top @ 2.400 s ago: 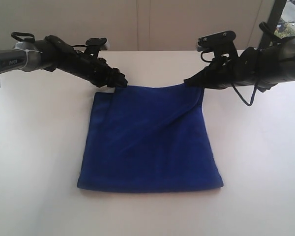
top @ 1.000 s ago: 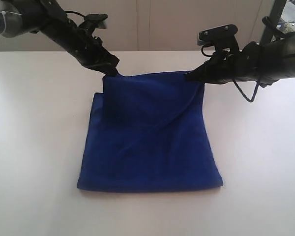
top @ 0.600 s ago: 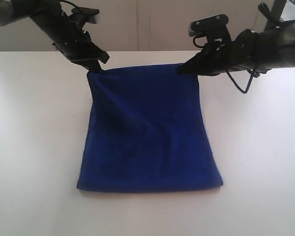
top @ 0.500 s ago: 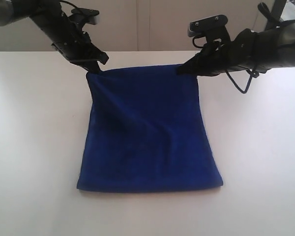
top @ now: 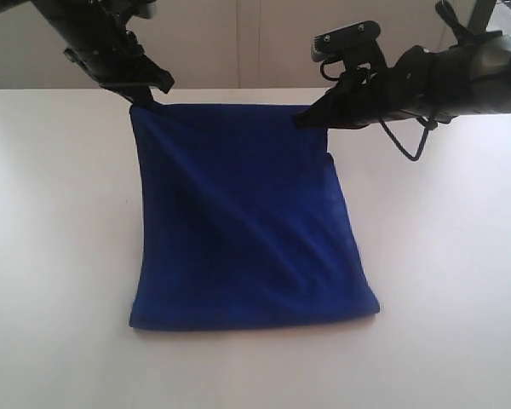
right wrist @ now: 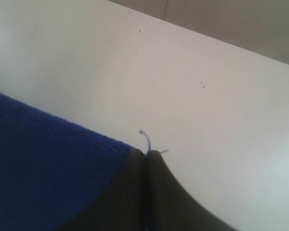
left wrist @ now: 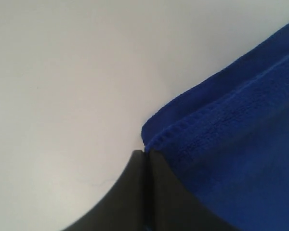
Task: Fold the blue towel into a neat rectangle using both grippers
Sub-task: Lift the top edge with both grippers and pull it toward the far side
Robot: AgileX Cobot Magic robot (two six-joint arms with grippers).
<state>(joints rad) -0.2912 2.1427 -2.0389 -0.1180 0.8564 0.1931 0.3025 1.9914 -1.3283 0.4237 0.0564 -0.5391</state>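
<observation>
The left tool (top: pixel 143 95) is shut tight on the far left corner of the blue towel (top: pixel 238 230), which is held up above the white counter (top: pixel 51 256). The far edge is stretched between the two tools, while the near edge is spread flat on the counter. The far right corner is pinched by the right tool (top: pixel 303 119), with its fingers pressed together on the cloth.

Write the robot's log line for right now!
left claw: shut on deep blue fleecy towel corner | right claw: shut on other corner | far edge raised | near edge on white table
</observation>
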